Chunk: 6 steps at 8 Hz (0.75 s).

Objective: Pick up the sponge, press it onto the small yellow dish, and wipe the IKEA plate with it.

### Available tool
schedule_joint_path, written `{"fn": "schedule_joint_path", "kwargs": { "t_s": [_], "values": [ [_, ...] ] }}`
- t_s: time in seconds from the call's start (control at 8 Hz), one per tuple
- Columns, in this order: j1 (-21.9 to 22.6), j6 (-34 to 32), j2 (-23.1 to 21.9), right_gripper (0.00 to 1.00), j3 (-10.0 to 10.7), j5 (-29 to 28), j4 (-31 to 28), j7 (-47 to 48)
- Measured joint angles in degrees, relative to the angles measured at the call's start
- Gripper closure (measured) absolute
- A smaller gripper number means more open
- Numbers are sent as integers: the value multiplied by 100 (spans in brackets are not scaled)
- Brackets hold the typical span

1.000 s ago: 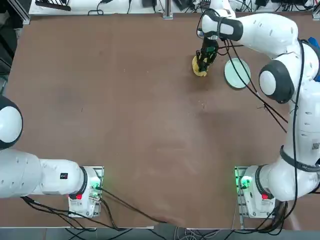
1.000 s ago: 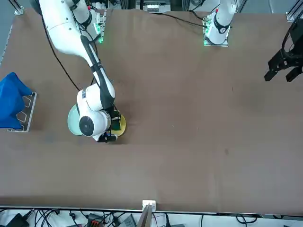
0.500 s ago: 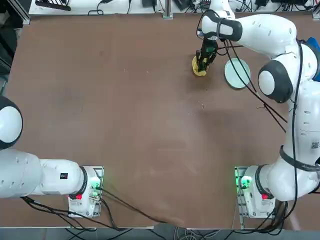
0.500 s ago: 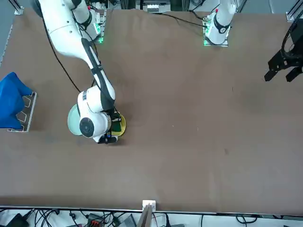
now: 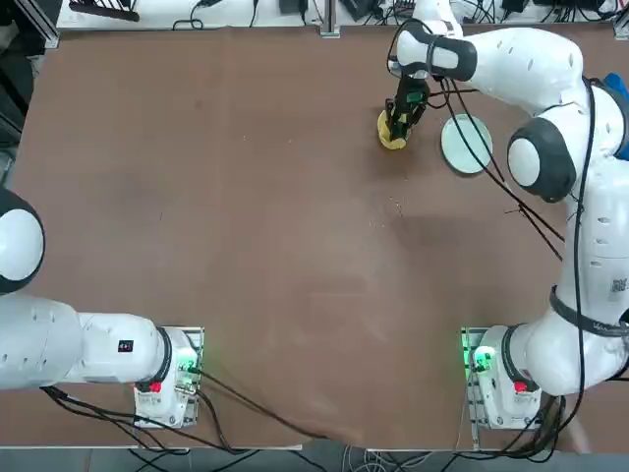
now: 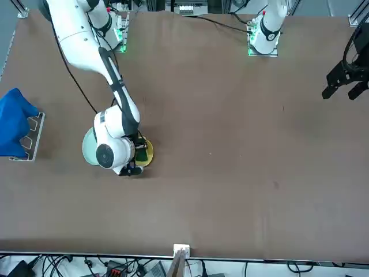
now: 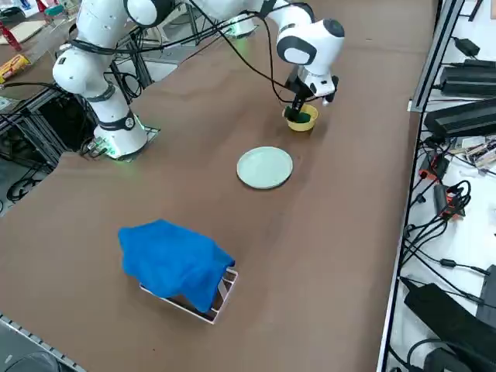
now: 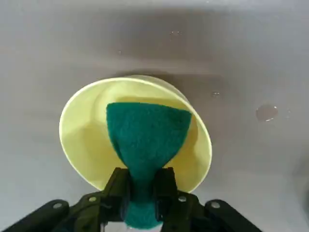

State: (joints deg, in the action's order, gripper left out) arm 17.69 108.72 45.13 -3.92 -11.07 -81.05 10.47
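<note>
My right gripper (image 8: 142,186) is clamped tight on the green sponge (image 8: 146,140), pinching it narrow between my fingers, its free end down inside the small yellow dish (image 8: 82,140), which sits on the brown table (image 5: 246,216) just beside the pale IKEA plate (image 5: 466,144).

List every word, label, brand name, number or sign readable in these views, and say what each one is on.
None can be read.
Sponge, pinched in the shut right gripper inside the small yellow dish: no print.
IKEA plate: plain, no visible mark.
Left arm's small dark label: too small to read.
Blue cloth: no lettering.
</note>
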Motion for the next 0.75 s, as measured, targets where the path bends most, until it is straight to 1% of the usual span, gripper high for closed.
{"fn": "schedule_joint_path", "kwargs": {
  "t_s": [0.5,0.75],
  "values": [
    [-8,-10,-15,72,-2,1,365,-33],
    [-21,-43,-264,72,-2,1,477,-33]
  ]
}}
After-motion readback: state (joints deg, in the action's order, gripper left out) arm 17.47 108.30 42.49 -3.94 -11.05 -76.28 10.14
